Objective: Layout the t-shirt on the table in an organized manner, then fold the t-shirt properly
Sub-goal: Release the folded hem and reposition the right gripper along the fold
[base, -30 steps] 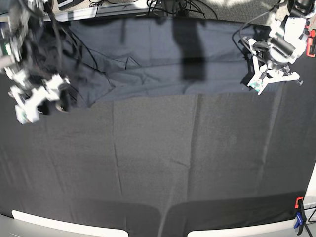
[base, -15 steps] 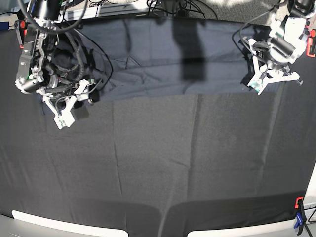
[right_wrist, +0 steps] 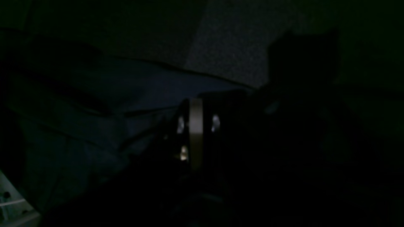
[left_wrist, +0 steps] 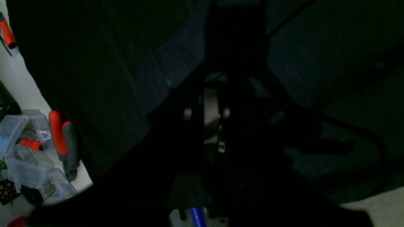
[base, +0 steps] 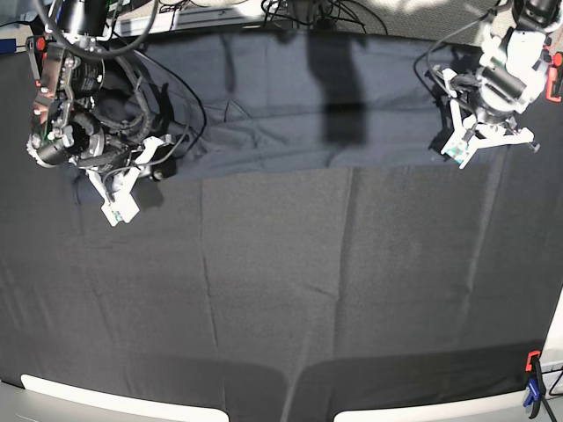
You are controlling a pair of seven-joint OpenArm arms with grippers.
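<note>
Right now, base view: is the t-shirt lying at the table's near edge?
No: the t-shirt stretches along the far side of the table, between the two arms.

Your white-and-black left gripper (base: 459, 151) hangs well above the black-clothed desk's (base: 352, 290) far corner, jaws pressed together. Your right gripper (base: 117, 207), likewise clamped together, angles down at the desk's opposite far corner.

I work in a workshop or lab: red-handled clamps (left_wrist: 61, 138) grip my cloth-covered surface (base: 281, 290), clear plastic parts boxes (left_wrist: 22, 148) sit beside it, and tangled black cables (base: 308, 13) trail behind.
</note>
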